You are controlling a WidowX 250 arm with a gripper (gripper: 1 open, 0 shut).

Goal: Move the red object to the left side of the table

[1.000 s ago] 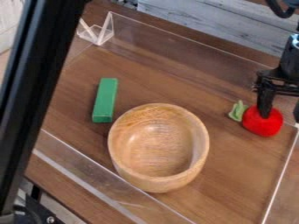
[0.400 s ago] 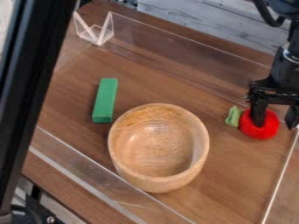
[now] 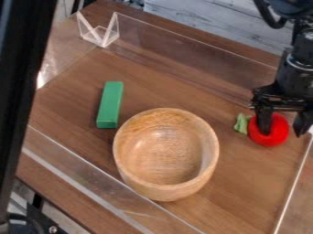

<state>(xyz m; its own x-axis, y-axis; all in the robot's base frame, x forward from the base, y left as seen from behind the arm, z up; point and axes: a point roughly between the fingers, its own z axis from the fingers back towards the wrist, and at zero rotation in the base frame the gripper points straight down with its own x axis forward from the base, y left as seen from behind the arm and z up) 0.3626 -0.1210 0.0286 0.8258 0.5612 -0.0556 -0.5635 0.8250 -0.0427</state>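
Note:
The red object (image 3: 270, 133), a small glossy round toy fruit with a green leafy tuft on its left, lies on the brown wood-grain table (image 3: 184, 82) near its right edge. My black gripper (image 3: 275, 111) points straight down right over it, open, with one finger on each side of the fruit's top. Its lower fingertips partly cover the fruit. Whether the pads touch the fruit is not clear.
A large wooden bowl (image 3: 167, 152) sits at the centre front. A green rectangular block (image 3: 110, 103) lies to its left. Low clear acrylic walls border the table, with a clear folded stand (image 3: 98, 29) at the back left. A dark post crosses the left foreground.
The gripper has moved left and sunk lower over the red fruit, staying open. The fruit has shifted slightly left; the bowl and block have not moved.

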